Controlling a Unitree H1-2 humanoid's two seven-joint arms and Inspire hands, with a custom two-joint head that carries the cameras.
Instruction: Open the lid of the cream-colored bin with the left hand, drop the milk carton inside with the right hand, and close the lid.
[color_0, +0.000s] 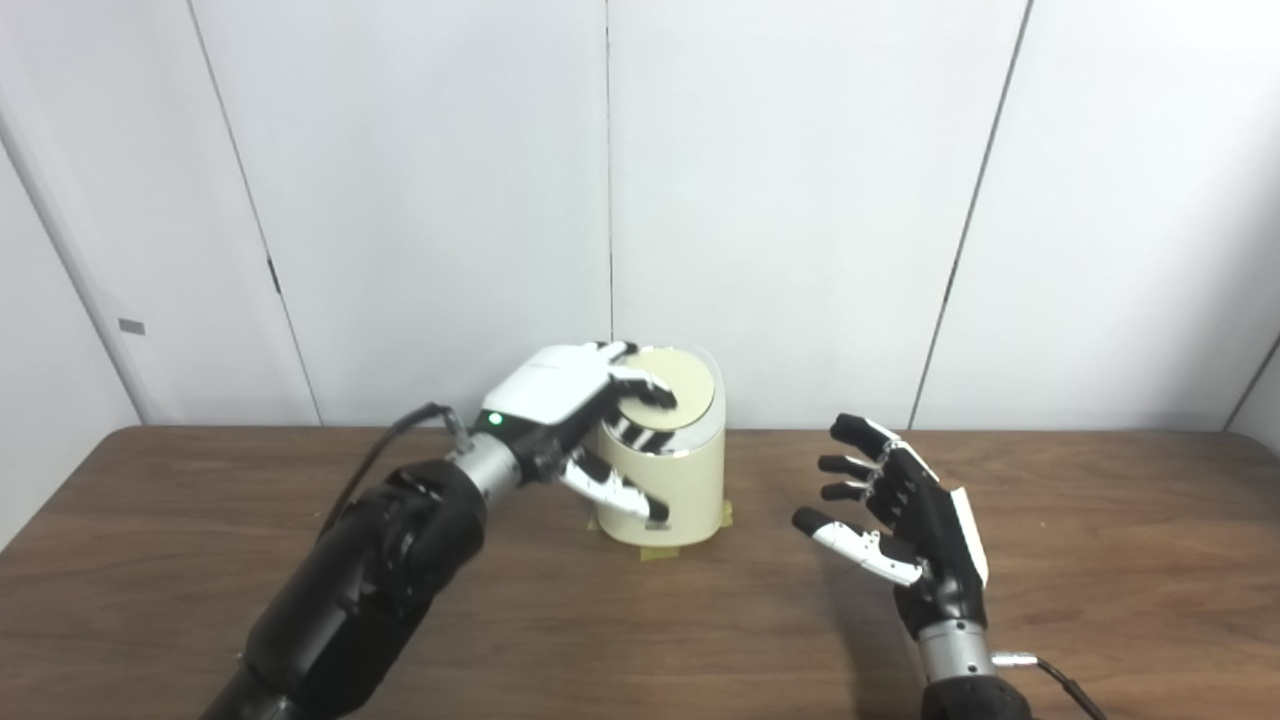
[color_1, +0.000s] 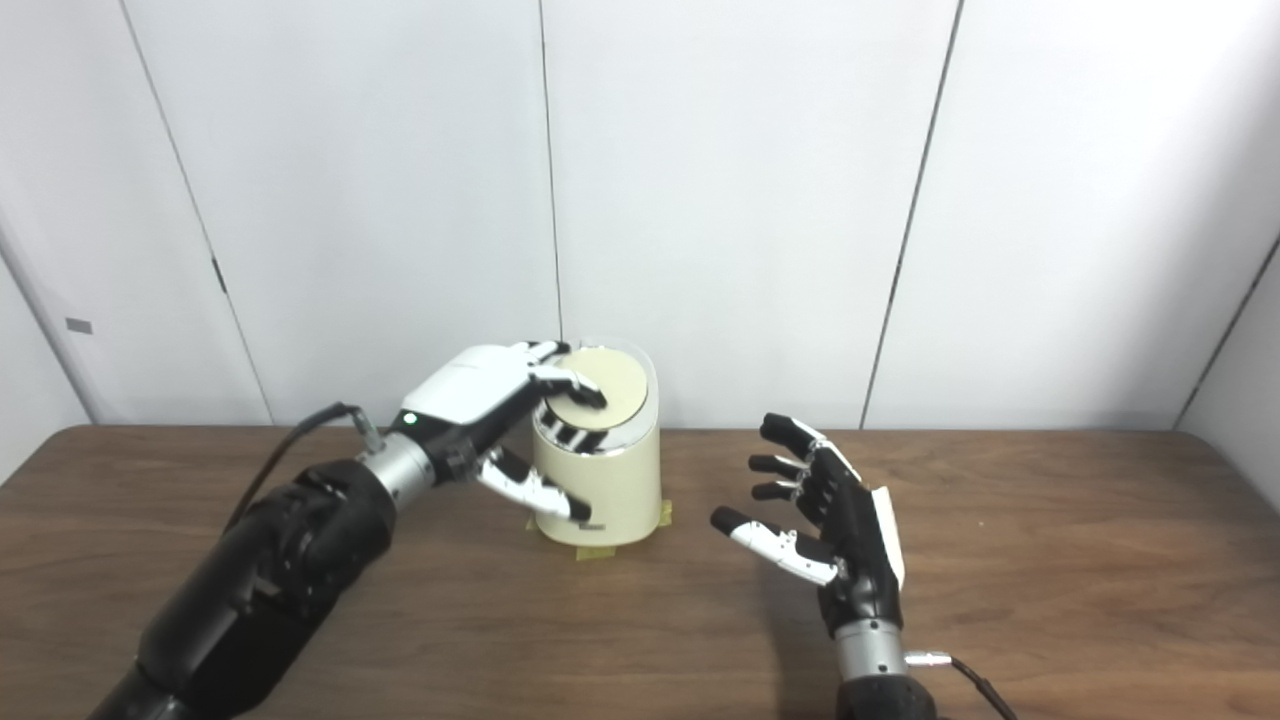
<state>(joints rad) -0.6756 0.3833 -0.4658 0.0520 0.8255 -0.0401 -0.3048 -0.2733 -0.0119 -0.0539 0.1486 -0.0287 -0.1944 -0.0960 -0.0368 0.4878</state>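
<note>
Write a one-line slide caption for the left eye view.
Left robot hand rests on the cream bin's lid while the empty right robot hand waits open beside it.

White panelled wall behind a dark wooden tabletop

The tabletop (color_0: 1100, 560) has a brown wood grain and rounded far corners; its far edge runs close along the wall (color_0: 800, 200) of plain white panels split by thin dark seams. A small grey tag (color_0: 131, 326) sits on the left panel. Light is even and soft.
</note>
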